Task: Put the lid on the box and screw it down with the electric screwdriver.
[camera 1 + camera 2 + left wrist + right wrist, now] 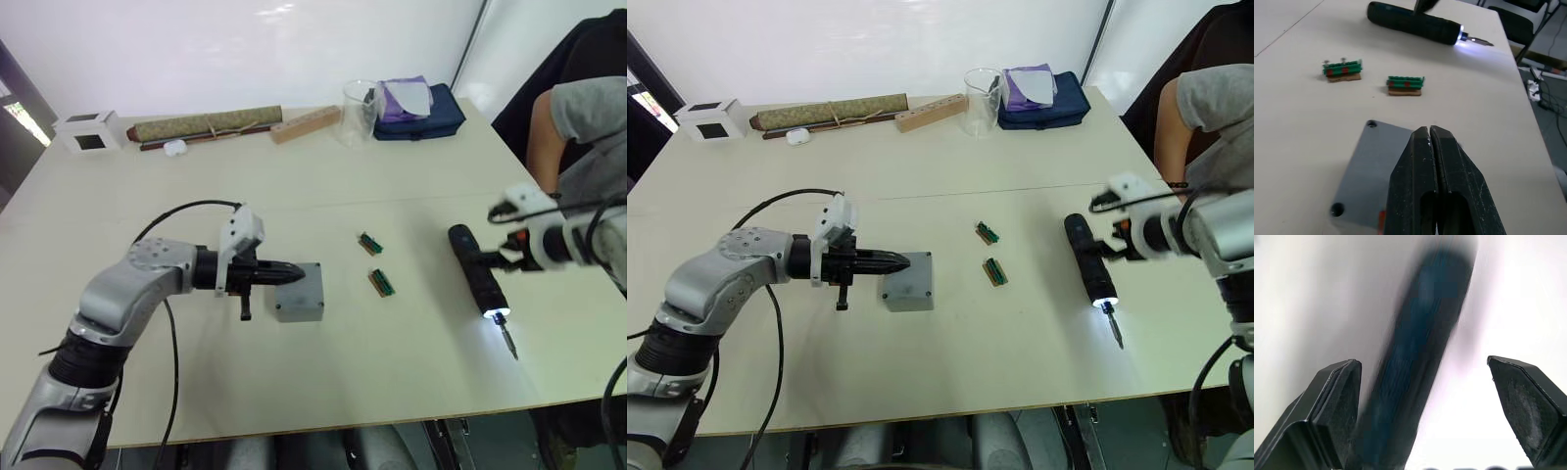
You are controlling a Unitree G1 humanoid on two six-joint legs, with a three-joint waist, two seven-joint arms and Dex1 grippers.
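The grey box (pixel 300 296) stands at mid-table with the flat grey lid (pixel 1371 166) lying on top of it, screw holes showing at its corners. My left gripper (pixel 299 273) is shut with nothing in it, and its tips sit over the lid's top. A red mark peeks out beside the fingers (pixel 1449 166). The dark electric screwdriver (pixel 475 274) lies on the table at the right, its tip light glowing and the bit pointing toward the front edge. My right gripper (pixel 503 235) is open, and the screwdriver's handle (pixel 1420 347) lies between its fingers.
Two small green parts (pixel 370 243) (pixel 381 282) lie between the box and the screwdriver. Along the back edge are a white cube (pixel 88 132), a rolled scroll (pixel 206 124), a wooden block (pixel 306 124), a glass beaker (pixel 360 111) and a blue pouch (pixel 421 108). A person (pixel 578 127) sits at the right.
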